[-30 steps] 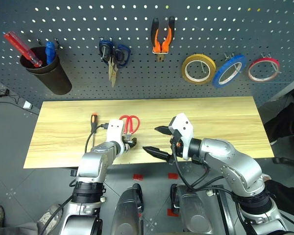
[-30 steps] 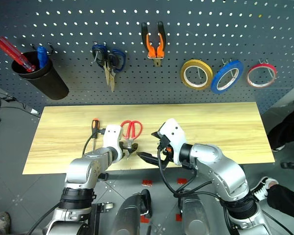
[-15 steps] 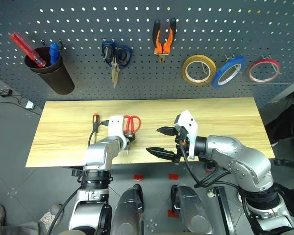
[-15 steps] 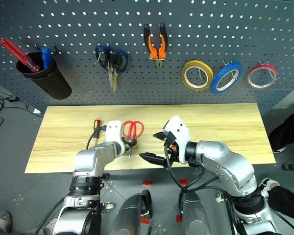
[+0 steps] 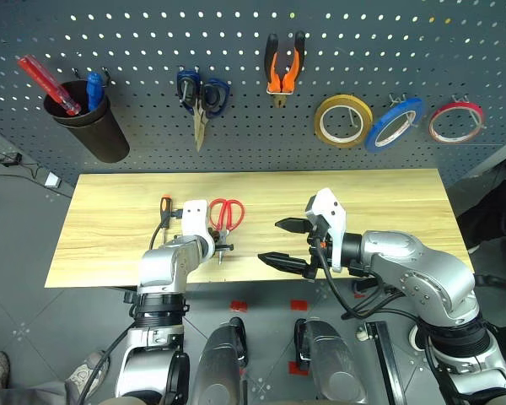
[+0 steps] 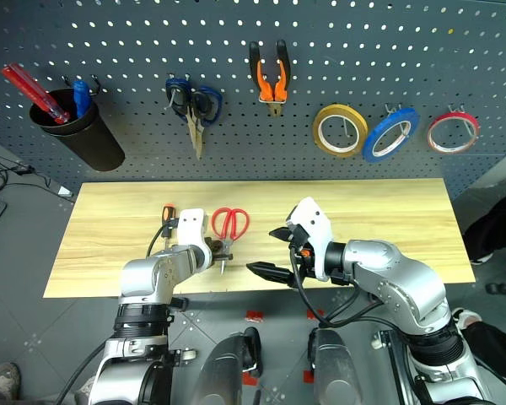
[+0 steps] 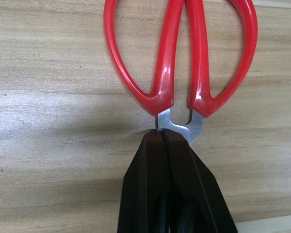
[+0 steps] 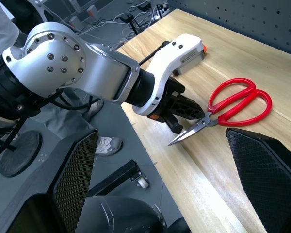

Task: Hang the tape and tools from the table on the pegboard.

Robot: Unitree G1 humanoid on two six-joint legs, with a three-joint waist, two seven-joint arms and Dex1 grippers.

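Closing over the last second, the left gripper (image 7: 170,145) is now shut and empty over the red-handled scissors (image 5: 225,216) at the blade pivot, near the front edge of the table (image 5: 388,211).

Its two black fingers are pressed together above the metal just below the red loops, and the blade tips stay short of the table edge in the right wrist view. The slim screwdriver (image 5: 163,210) lies on the table just beside the left wrist. The right gripper (image 5: 284,241) hangs with its jaws spread wide, holding nothing, just to the right of the scissors. On the pegboard (image 5: 135,51) hang the orange-and-black-handled pliers (image 5: 283,67) and the blue tape (image 5: 394,123), between a yellow tape roll (image 5: 341,120) and a red tape roll (image 5: 455,122); dark blue-handled scissors (image 5: 200,97) hang further left beside a black cup (image 5: 86,122).
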